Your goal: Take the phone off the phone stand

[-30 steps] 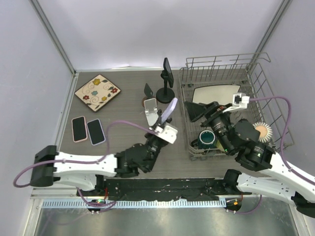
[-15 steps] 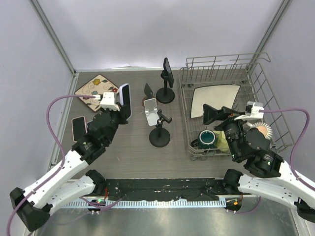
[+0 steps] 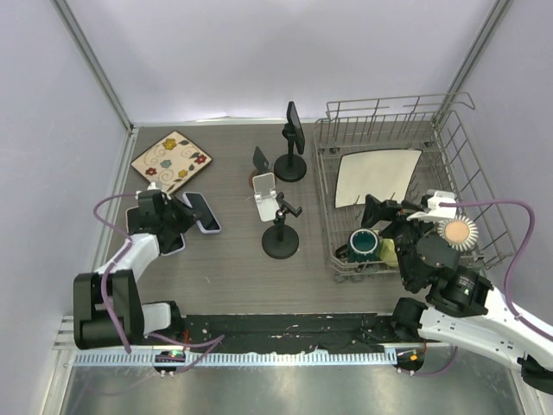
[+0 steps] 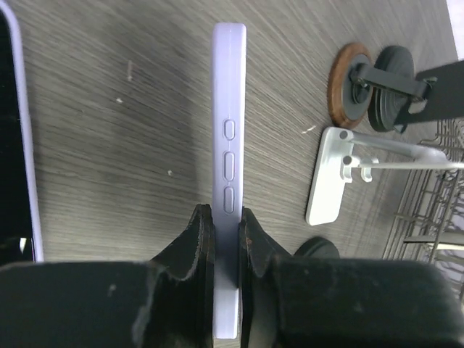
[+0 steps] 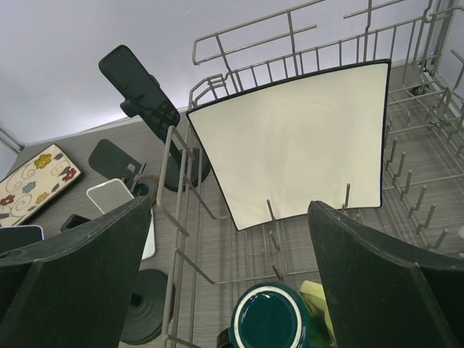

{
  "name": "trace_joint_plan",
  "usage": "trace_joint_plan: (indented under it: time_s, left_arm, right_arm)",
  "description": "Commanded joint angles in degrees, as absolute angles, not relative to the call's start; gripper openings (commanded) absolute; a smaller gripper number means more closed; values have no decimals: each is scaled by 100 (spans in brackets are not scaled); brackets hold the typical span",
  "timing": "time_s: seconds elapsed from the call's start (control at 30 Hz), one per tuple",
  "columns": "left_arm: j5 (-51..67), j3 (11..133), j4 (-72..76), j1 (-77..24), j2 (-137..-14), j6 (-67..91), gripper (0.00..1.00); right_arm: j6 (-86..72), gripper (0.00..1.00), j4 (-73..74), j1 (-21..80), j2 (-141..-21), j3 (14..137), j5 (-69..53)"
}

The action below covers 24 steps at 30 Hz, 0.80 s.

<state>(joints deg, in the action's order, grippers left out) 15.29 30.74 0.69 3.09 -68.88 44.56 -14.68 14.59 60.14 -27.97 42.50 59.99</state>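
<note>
My left gripper (image 3: 183, 210) is shut on the lilac phone (image 3: 201, 213) and holds it low over the table at the far left. In the left wrist view the phone (image 4: 228, 138) shows edge-on between my shut fingers (image 4: 199, 239); I cannot tell whether it touches the table. The phone stand (image 3: 278, 229) with the white cradle (image 3: 264, 186) stands empty at the table's middle, and its cradle also shows in the left wrist view (image 4: 330, 181). My right gripper (image 3: 380, 212) is open and empty above the dish rack (image 3: 327, 207).
Another phone (image 4: 13, 145) lies just left of the held one. A rear stand holds a black phone (image 3: 295, 127), with a small stand (image 3: 260, 160) beside it. A flowered plate (image 3: 172, 162) lies at the back left. The rack holds a white plate (image 5: 297, 141) and a green mug (image 5: 272, 319).
My left arm has swung from the middle stand to the far left with the lilac phone and lowered it beside the other phones. My right arm has drawn back to the right.
</note>
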Motion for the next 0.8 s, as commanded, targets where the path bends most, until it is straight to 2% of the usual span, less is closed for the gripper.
trace_joint_plan:
  time_s: [0.0, 0.27, 0.37, 0.47, 0.6, 0.77]
  left_arm:
    - [2759, 3313, 1336, 746, -7338, 5247, 0]
    - [2690, 3909, 388, 1151, -7953, 4292, 0]
    - [2619, 4130, -139, 1195, -8138, 3842, 4]
    - [2759, 4157, -115, 1186, -8384, 3876, 13]
    - [2936, 4227, -201, 1213, -8622, 3815, 17]
    - [2655, 4166, -439, 1213, -8341, 3648, 20]
  right_arm:
    - [-1485, 94, 1415, 6021, -2690, 4280, 6065]
    - [-1494, 94, 1424, 6021, -2575, 4271, 6003]
    - [-1485, 94, 1424, 6021, -2584, 4272, 5985]
    - [-1485, 94, 1424, 6021, -2593, 4271, 5977]
    - [-1485, 93, 1424, 6021, -2602, 4271, 5968]
    - [-1468, 93, 1433, 6012, -2514, 4271, 5933]
